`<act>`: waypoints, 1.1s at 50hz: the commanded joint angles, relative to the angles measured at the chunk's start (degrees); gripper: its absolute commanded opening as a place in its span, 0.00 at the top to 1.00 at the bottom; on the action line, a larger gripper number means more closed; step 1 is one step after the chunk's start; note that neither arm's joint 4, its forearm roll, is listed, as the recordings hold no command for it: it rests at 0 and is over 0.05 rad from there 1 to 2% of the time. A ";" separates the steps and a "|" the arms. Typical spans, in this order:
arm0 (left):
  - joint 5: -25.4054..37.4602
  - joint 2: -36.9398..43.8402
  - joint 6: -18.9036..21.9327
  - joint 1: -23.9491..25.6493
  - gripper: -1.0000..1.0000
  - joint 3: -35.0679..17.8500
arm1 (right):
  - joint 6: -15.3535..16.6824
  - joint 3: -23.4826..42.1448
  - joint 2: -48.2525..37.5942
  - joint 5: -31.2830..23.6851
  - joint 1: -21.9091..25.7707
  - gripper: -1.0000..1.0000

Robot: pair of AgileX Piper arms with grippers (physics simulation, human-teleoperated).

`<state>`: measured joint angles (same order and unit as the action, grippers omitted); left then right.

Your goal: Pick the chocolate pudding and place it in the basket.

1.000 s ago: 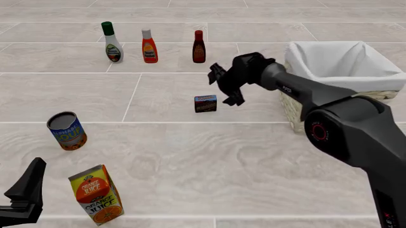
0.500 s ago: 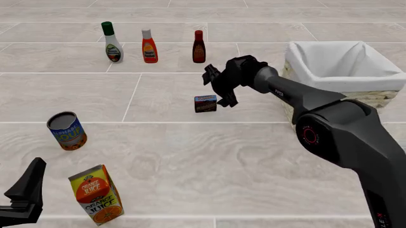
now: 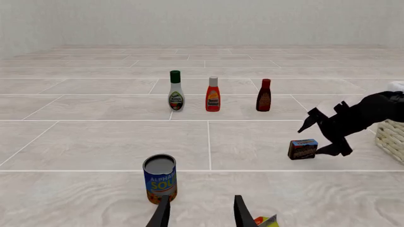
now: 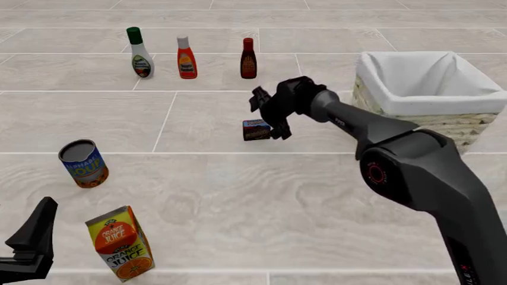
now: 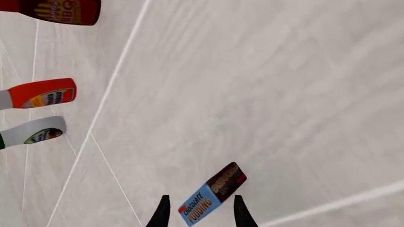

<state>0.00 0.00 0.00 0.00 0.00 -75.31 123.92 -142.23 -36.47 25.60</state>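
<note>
The right gripper (image 4: pixel 268 113) has slid left and down since a second ago, and now it sits right over the chocolate pudding (image 4: pixel 256 129). The left gripper (image 4: pixel 32 237) has not moved; it waits at the near left corner, at about 8 o'clock from the table's middle. Its fingers are a little apart and hold nothing.

Next comes the pudding box, near the middle. In the right wrist view the box (image 5: pixel 212 194) shows between the two finger tips, so the hand is open with nothing in it. I think the fingers are not touching it yet, but it is hard to tell.

The basket (image 4: pixel 372 80) is farther back, at about 2 o'clock from the box.

To do this step well, go straight down, keep the box in the middle, then squeeze slowly.
</note>
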 commanded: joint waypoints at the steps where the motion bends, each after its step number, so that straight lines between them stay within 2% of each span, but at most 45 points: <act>1: 0.00 0.00 0.00 0.00 0.00 0.00 | -0.87 -0.19 -0.42 0.38 0.38 0.00; 42: 0.00 0.00 0.00 0.00 0.00 0.00 | -3.54 2.18 -3.00 0.58 0.69 0.00; 55: 0.00 0.00 0.00 0.00 0.00 0.00 | -4.10 1.12 -3.11 1.23 0.20 0.00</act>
<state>0.00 0.00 0.00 0.00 0.00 -78.95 125.52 -145.09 -35.62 26.05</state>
